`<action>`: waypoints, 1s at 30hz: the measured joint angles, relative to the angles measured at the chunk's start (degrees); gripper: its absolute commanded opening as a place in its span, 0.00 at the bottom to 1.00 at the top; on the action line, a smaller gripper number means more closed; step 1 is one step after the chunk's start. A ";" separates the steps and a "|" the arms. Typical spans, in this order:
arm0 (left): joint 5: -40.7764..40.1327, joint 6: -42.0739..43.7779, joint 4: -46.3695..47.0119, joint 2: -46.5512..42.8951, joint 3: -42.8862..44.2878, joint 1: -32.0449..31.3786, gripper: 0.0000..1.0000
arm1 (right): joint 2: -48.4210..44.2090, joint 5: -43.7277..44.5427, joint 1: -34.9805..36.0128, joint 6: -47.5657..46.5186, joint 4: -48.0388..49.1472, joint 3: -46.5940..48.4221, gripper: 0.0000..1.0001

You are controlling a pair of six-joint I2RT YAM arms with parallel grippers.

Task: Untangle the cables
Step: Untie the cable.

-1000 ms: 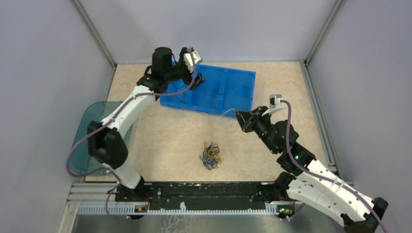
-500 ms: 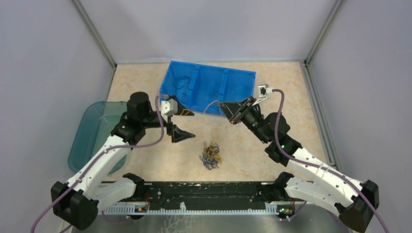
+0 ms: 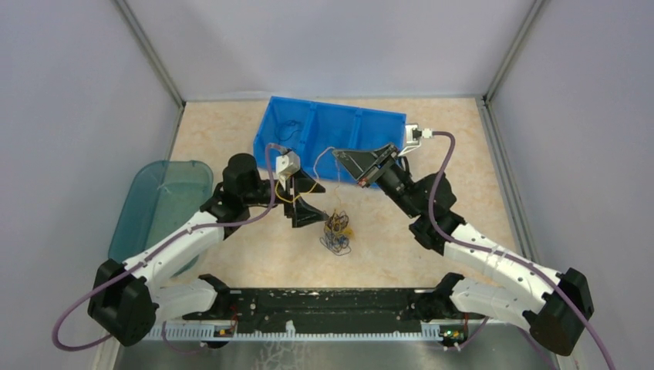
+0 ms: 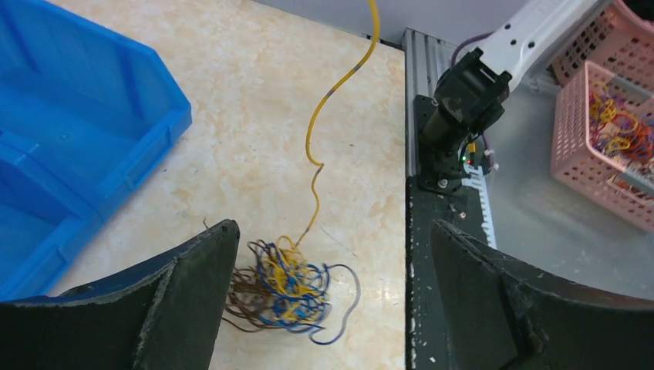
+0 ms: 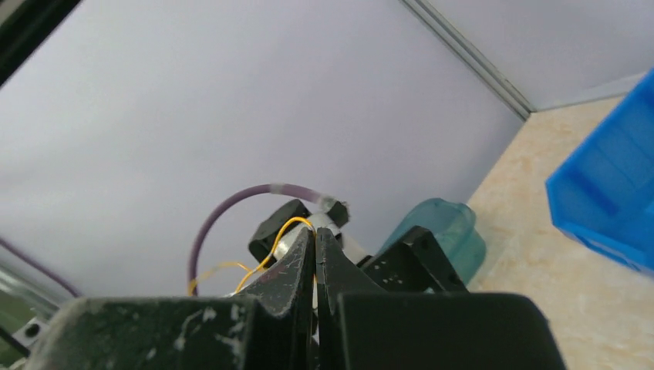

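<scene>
Blue bin (image 3: 332, 142) = landmark. Tangled cables (image 3: 336, 231) hanging in the air near bin's front edge, not touching it. Your right gripper (image 3: 340, 156) over bin's front edge, jaws pinched tight on one yellow cable (image 4: 312, 146) rising from heap. Your left gripper (image 3: 311, 199) off bin's front-left corner, jaws spread wide, holding nothing, heap between its fingers in wrist view. Tabletop runs from bin past heap to black base rail (image 3: 324, 304).

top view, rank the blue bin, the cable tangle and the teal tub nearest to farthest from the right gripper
1. blue bin: right behind the right gripper, overlapping it in this view.
2. cable tangle: below it, centre.
3. teal tub: far left edge.
</scene>
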 measured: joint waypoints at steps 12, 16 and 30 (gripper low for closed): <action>-5.09 -10.29 6.34 0.31 0.72 -2.47 0.93 | 5.33 2.05 0.02 13.66 14.05 -0.02 0.00; -7.13 -10.14 7.21 0.09 0.90 -2.19 0.93 | 6.25 2.21 0.28 15.91 15.85 0.00 0.00; -6.10 -9.33 8.83 0.09 1.62 -2.08 0.75 | 10.12 -0.39 4.70 17.40 20.17 4.87 0.00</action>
